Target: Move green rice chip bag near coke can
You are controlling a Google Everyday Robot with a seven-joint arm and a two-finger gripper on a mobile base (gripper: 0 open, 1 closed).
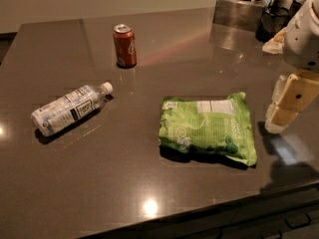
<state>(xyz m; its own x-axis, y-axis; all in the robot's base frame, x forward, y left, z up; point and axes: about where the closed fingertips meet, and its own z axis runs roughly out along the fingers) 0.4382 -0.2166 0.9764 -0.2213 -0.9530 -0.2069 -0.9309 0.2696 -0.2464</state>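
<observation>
I see the hand (pixel 279 114) at the right edge of the view, hanging over the right side of the counter (pixel 99 183). It sits just beside the green rice chip bag (pixel 207 128) and does not touch it. From this angle I cannot tell whether the hand is open or closed, but nothing is in it. Its shadow falls on the counter just below it.

The green rice chip bag lies flat at the near right of the counter, with its white label panel along the far edge. The coke can (pixel 124 46) stands upright at the far left of centre, well apart from the bag. Between them and further left, a clear water bottle (pixel 70 108) lies on its side, its white cap pointing to the far right, roughly toward the can. The bottle touches neither the can nor the bag.

At the far right corner I see a metal box (pixel 238 13) with dark items beside it that I cannot identify.
</observation>
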